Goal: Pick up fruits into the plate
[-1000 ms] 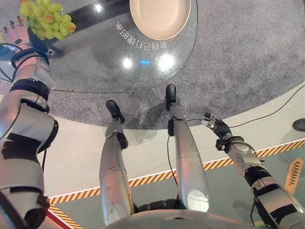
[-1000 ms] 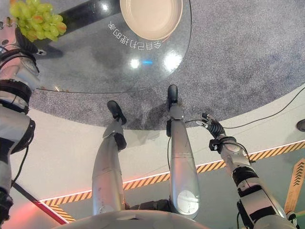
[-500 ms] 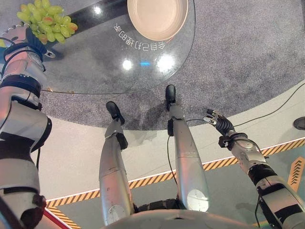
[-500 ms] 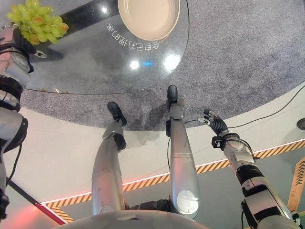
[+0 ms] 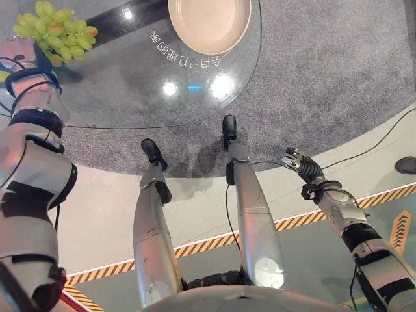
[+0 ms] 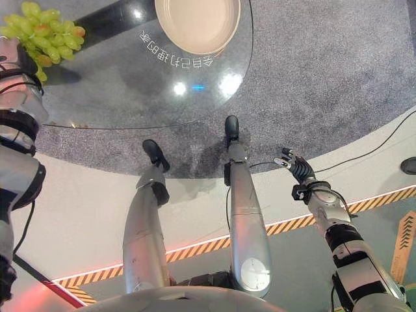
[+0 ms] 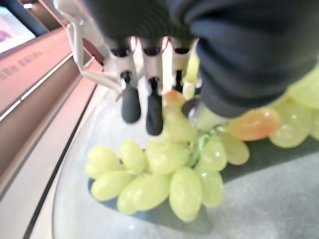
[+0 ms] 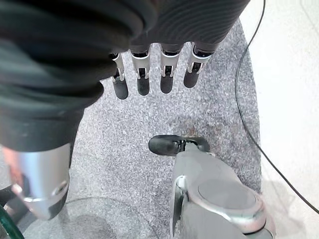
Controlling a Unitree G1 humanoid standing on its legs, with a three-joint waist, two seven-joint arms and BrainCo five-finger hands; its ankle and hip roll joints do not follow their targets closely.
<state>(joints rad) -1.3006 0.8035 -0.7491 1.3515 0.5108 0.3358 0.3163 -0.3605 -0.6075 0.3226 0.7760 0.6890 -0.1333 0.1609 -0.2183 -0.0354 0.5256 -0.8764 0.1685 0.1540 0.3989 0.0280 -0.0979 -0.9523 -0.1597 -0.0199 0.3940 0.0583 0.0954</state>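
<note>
A bunch of green grapes, with one or two orange-tinged ones, is at the far left of the round glass table. My left hand is at the bunch, its fingers curled onto the top grapes and the thumb against the stem. A beige plate stands on the far side of the table, well right of the grapes. My right hand hangs low on the right, off the table, with straight fingers and nothing in it.
White lettering is printed on the glass just in front of the plate. A dark bar runs slantwise between the grapes and the plate. Grey carpet surrounds the table, and a yellow-black striped line crosses the floor nearer me.
The whole view has shifted slightly. My left hand and the grapes have edged a little to the left. My right hand has drifted slightly outward to the right.
</note>
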